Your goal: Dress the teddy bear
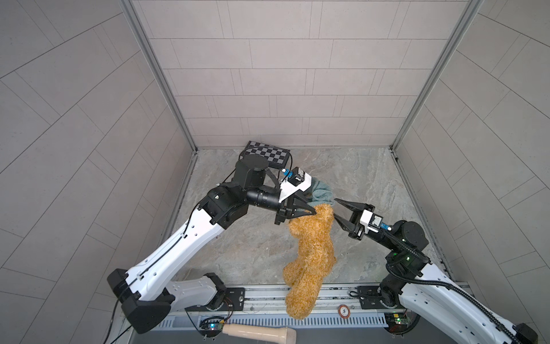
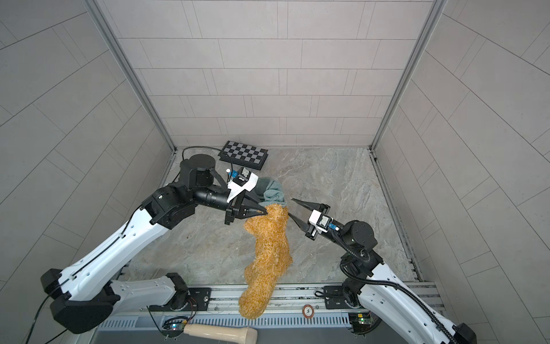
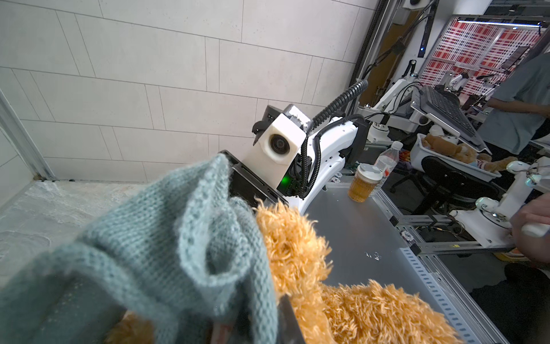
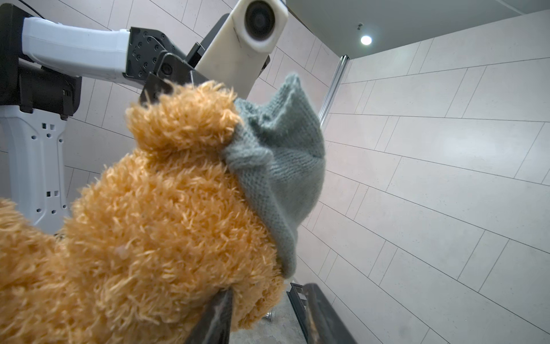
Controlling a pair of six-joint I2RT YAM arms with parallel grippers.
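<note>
Left gripper (image 1: pixel 313 212), closed on the top of the teddy bear (image 1: pixel 312 247), which hangs above the worktop (image 1: pixel 372 178). Right gripper (image 1: pixel 335 208), jaws apart, one finger touching the bear's fur. Teal knit garment (image 1: pixel 321 192) bunched atop the bear; checkerboard (image 1: pixel 268 154) behind the bear.

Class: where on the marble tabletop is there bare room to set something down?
Bare: the marble tabletop between the open right gripper and the back wall, and the patch between the left arm and the teddy bear. Crowded: the middle, where the left gripper, bear and teal knitted garment bunch, and the chessboard corner.
</note>
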